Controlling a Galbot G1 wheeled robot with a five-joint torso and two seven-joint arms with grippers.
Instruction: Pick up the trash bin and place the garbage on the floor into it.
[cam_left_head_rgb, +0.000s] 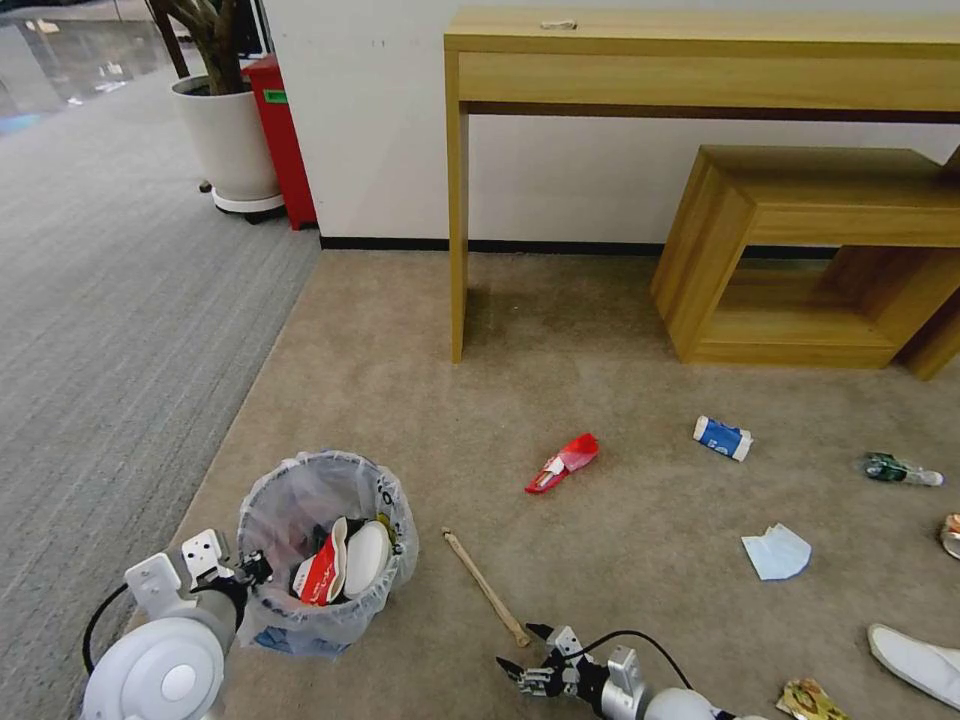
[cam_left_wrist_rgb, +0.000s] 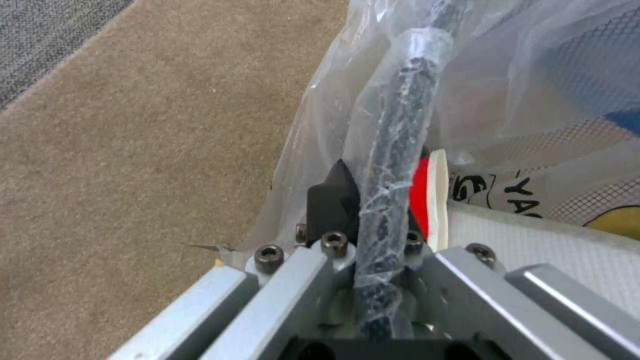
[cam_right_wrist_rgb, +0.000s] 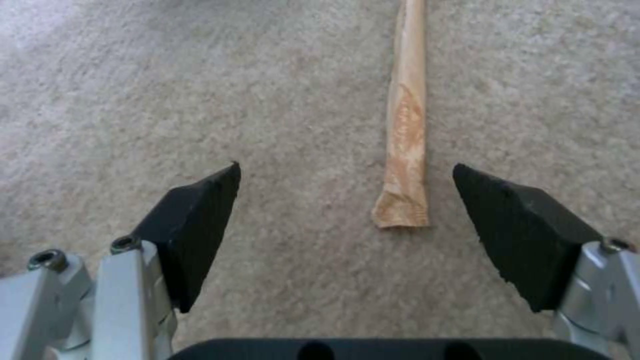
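Right gripper (cam_right_wrist_rgb: 347, 200) low over the beige carpet (cam_left_head_rgb: 600, 330), jaws wide apart, nothing between them yet. Paper-wrapped stick (cam_right_wrist_rgb: 408, 125) flat on the carpet just ahead, near end lying between the two jaw tips but closer to one, long axis running straight away from the wrist, so across the closing line. Right arm clearly the nearer one. Judged ready for a short reach forward and down. Left of the stick, trash bin (cam_left_head_rgb: 325, 545) with its white liner, left gripper (cam_left_wrist_rgb: 370, 210) clamped on the bagged rim, red cup and white scraps already inside.
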